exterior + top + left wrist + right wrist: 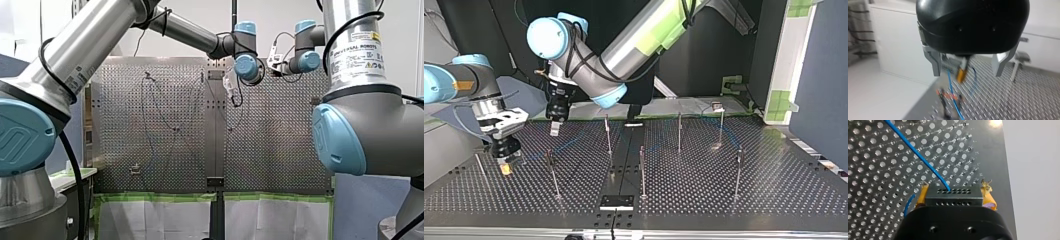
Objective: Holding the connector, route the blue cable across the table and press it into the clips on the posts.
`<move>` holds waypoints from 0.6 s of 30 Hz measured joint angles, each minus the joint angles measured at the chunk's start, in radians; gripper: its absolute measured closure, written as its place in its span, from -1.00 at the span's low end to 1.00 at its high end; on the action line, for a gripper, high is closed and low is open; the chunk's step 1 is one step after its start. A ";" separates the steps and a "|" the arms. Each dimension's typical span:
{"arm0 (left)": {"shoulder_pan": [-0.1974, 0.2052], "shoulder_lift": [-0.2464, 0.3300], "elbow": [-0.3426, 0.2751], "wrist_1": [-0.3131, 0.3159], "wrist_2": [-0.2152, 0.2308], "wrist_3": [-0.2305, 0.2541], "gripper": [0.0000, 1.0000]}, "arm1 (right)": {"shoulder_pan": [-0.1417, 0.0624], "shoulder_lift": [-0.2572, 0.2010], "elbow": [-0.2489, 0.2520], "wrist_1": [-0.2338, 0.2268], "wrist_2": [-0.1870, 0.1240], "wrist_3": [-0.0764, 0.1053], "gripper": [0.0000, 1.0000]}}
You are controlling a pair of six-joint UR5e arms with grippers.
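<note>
while my right jaws are pressed together on the black connector (pixel 953 199), the right wrist view shows the yellow pads (pixel 921 196) touching its two short ends. the face of the connector has rows of small holes. the blue cable (pixel 920 157) comes out of one of these holes and runs away over the perforated surface (pixel 873 175); if it lies on the surface or just above it, i cannot tell. a second short piece of blue shows beside one pad.

in the top view my right arm comes in at the view's left, and its jaws hang low over the surface, near a thin post (pixel 552 172). my left jaws are a little behind them and higher, close to the far edge. the cable is a faint blue line that goes toward the view's right, past the standing posts, to a post with a clip (pixel 718 106); if it sits in any clip, i cannot tell.

in the left wrist view my left jaws are spread wide apart, with bare metal fingers (pixel 934 63); through the gap the cable and a yellow pad show, blurred.

in the front view a white label (pixel 357 50) on my right arm reads "universal robots"; its smaller print is too small to read.
</note>
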 joint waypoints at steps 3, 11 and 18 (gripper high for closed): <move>-0.027 0.029 -0.029 0.029 -0.027 -0.029 -1.00 | 0.001 0.001 0.000 0.001 -0.001 0.000 1.00; -0.034 0.121 -0.121 0.121 -0.100 -0.103 -1.00 | 0.004 0.001 0.000 0.000 -0.002 0.000 1.00; -0.012 0.193 -0.193 0.193 -0.169 -0.134 -1.00 | 0.007 0.001 0.000 0.000 -0.002 0.000 1.00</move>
